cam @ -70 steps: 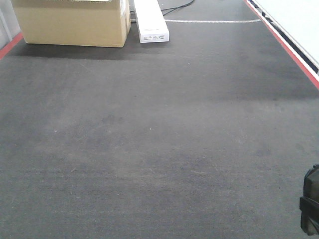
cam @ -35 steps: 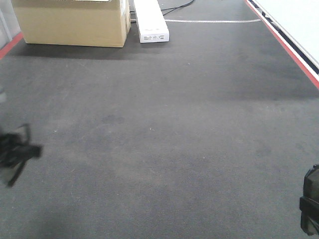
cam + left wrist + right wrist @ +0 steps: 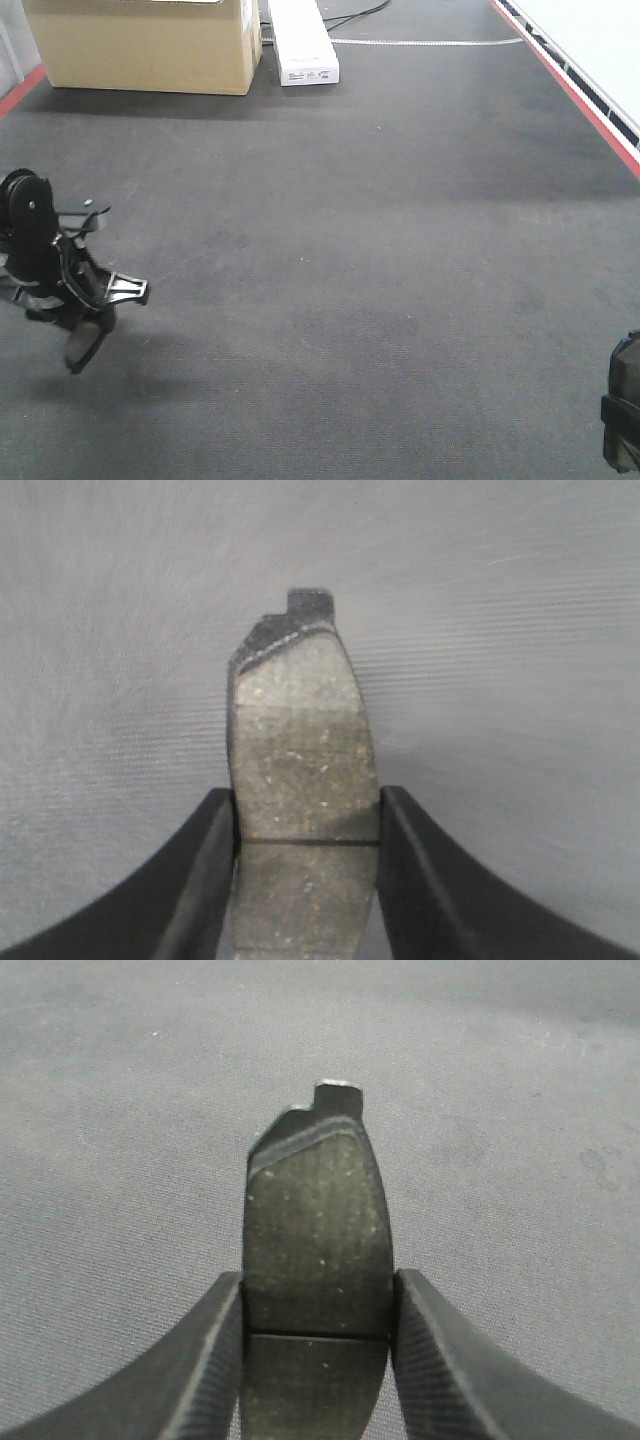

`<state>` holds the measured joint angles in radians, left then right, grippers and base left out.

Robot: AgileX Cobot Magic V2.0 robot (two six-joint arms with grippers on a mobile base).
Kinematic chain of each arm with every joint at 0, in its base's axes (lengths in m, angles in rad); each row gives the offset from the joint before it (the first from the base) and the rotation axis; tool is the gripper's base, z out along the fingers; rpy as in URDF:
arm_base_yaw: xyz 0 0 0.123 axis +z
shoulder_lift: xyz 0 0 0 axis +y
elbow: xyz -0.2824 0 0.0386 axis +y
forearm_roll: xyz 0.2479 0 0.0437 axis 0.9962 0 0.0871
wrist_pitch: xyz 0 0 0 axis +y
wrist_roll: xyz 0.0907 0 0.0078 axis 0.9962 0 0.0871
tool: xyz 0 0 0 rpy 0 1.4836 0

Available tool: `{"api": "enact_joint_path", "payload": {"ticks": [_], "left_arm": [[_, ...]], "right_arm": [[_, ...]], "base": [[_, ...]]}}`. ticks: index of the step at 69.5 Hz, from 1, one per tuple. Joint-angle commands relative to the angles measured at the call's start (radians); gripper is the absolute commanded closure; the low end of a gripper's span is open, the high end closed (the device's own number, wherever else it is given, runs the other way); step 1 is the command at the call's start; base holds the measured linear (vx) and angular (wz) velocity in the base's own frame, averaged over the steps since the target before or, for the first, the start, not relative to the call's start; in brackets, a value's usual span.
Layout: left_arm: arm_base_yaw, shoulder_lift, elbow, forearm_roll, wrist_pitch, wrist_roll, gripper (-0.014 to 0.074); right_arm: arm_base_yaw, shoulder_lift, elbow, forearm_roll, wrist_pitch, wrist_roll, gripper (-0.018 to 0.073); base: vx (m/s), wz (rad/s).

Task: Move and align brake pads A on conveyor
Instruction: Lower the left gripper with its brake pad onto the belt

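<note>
In the left wrist view a dark-grey brake pad (image 3: 305, 740) with a thin groove across it stands between the jaws of my left gripper (image 3: 307, 798), which is shut on its sides above the conveyor (image 3: 500, 630). The right wrist view shows the same grip: my right gripper (image 3: 318, 1280) is shut on a second brake pad (image 3: 318, 1220) over the belt (image 3: 500, 1110). In the front view the left gripper (image 3: 70, 300) hangs above the conveyor (image 3: 350, 250) at the left. Only a dark corner of the right gripper (image 3: 625, 415) shows at the bottom right edge.
A cardboard box (image 3: 150, 45) and a long white box (image 3: 302, 42) stand at the belt's far end, with a cable behind them. A red edge stripe (image 3: 575, 95) runs along the right side, and another red strip (image 3: 20, 90) shows at the far left.
My left arm has come into the front view from the left edge and moved rightward over the belt. The right gripper's corner has stayed in place.
</note>
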<state>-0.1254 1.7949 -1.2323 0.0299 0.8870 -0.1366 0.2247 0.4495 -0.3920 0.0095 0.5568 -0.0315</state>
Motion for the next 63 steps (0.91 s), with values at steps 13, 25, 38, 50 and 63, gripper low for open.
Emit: {"api": "enact_joint_path", "payload": {"ticks": [13,25,38,50,63], "left_arm": [[0.078,-0.018,-0.039,-0.005,-0.049,-0.014,0.0602],[0.081,-0.018,-0.039,-0.005,-0.107,-0.001,0.0602],[0.081,-0.009,-0.039,-0.004,-0.125,0.008,0.0602],[0.081,0.026,-0.038,-0.004,-0.105,0.034,0.0602],[0.081,0.052,-0.038,-0.006,-0.103,0.034,0.0602]], "right_arm": [[-0.004,0.008,-0.032,-0.01,-0.09,-0.005,0.0566],[-0.004,0.008,-0.032,-0.01,-0.09,-0.005,0.0566],[-0.004,0.008,-0.032,-0.01,-0.09,-0.005,0.0566],[-0.004,0.008,-0.032,-0.01,-0.09,-0.005,0.0566],[-0.004,0.008,-0.032,-0.01,-0.09,-0.005,0.0566]], "base": [[0.0,0.0],[0.0,0.0],[0.0,0.0],[0.0,0.0],[0.0,0.0]]}}
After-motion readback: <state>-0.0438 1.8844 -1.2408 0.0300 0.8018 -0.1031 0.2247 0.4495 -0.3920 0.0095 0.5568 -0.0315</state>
